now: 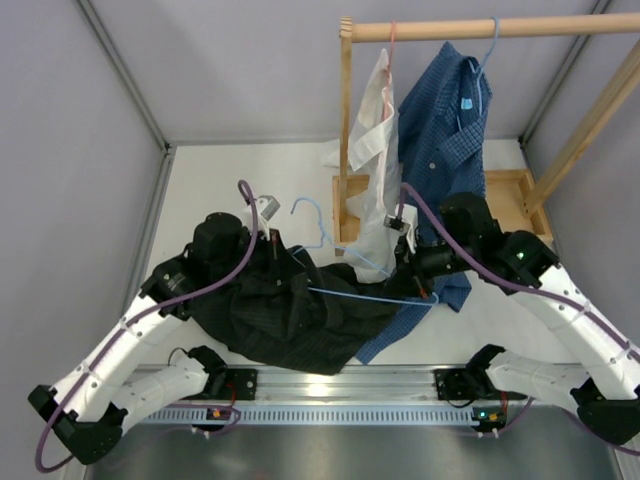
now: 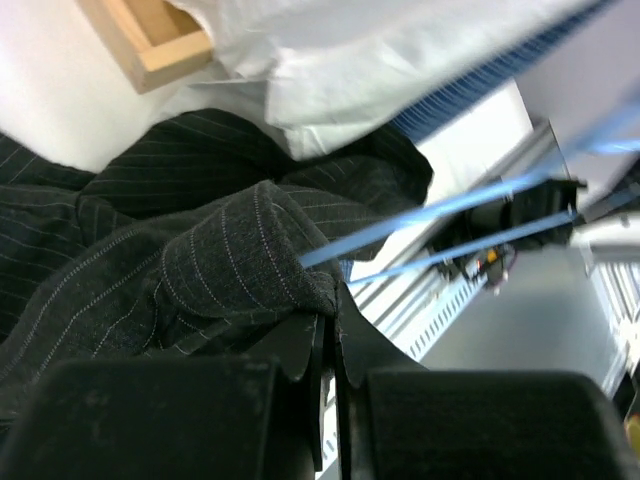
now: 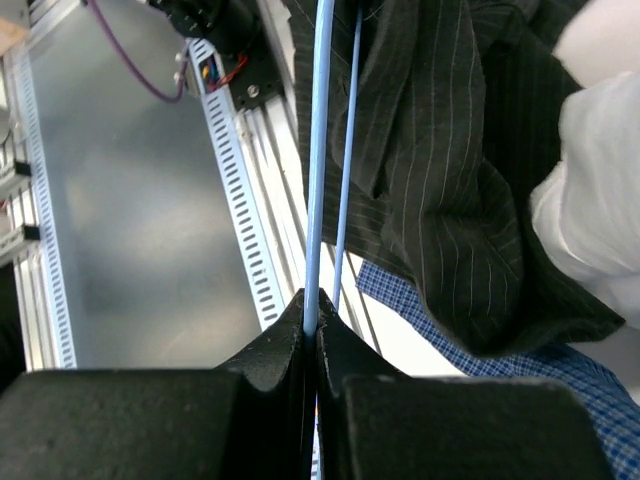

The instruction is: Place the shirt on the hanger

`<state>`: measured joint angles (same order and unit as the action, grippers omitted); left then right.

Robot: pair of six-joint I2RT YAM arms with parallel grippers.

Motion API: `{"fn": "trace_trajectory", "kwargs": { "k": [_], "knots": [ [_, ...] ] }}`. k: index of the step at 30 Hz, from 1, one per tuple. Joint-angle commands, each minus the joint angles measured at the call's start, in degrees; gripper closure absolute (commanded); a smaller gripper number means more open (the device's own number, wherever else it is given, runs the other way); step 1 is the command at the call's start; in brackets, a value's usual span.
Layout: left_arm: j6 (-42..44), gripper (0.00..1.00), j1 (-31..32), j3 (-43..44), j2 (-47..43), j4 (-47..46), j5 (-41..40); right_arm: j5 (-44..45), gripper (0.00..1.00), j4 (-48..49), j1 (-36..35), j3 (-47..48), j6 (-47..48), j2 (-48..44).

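Note:
The black shirt (image 1: 285,315) lies crumpled on the table between the arms. The light-blue hanger (image 1: 370,296) lies across it, hook (image 1: 312,208) pointing to the far side, and one end goes under the fabric. My left gripper (image 1: 278,250) is at the shirt's far edge, and in the left wrist view it (image 2: 333,300) is shut on a fold of the shirt (image 2: 230,260) where the hanger's rods (image 2: 450,215) enter. My right gripper (image 1: 418,290) is shut on the hanger's other end. The right wrist view shows its jaws (image 3: 318,305) pinching the thin blue rod (image 3: 322,150) beside the shirt (image 3: 450,150).
A wooden rack (image 1: 345,130) stands at the back right, carrying a white shirt (image 1: 375,150) on a pink hanger and a blue checked shirt (image 1: 445,130). The checked shirt's tail (image 3: 520,370) reaches under the black one. A slotted metal rail (image 1: 330,385) runs along the near edge.

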<state>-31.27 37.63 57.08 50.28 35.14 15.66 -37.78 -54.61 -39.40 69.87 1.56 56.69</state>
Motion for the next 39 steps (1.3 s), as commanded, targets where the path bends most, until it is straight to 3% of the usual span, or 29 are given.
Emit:
{"fn": "trace_trajectory", "kwargs": {
  "k": [1, 6, 13, 17, 18, 23, 28, 33, 39],
  "knots": [
    [6.83, 1.00, 0.25, 5.84, -2.55, 4.23, 7.71, -7.04, 1.00, 0.73, -2.52, 2.38, 4.50, 3.07],
    [10.17, 1.00, 0.25, 11.55, -2.65, 10.47, 2.83, -6.60, 1.00, 7.39, -8.23, 1.86, 1.35, 7.29],
    [14.12, 1.00, 0.34, 21.31, -1.15, 19.97, -9.49, 2.00, 1.00, 33.58, -10.17, -5.00, -9.82, 2.12],
    [16.32, 1.00, 0.25, 27.10, 0.34, 21.38, -10.83, 2.62, 1.00, 45.52, -12.01, -7.54, -13.68, 1.76],
    [16.59, 1.00, 0.25, 28.34, 1.65, 21.29, -10.83, 6.71, 1.00, 47.04, -14.19, -7.99, -13.95, 1.76],
    [17.64, 1.00, 0.26, 37.38, 5.44, 21.29, -8.11, 25.97, 1.00, 58.11, -22.82, -13.60, -13.86, -0.43],
    [19.84, 1.00, 0.25, 38.37, 6.58, 21.20, -2.85, 27.58, 1.00, 63.65, -26.17, -15.28, -14.92, 1.85],
    [21.42, 1.00, 0.25, 34.07, 5.62, 21.29, 10.96, 31.62, 1.00, 71.82, -26.43, -20.03, -16.85, 3.26],
    [22.12, 1.00, 0.25, 33.10, 3.95, 21.38, 12.72, 34.27, 1.00, 80.61, -26.35, -23.72, -18.17, 2.55]
  ]
}}
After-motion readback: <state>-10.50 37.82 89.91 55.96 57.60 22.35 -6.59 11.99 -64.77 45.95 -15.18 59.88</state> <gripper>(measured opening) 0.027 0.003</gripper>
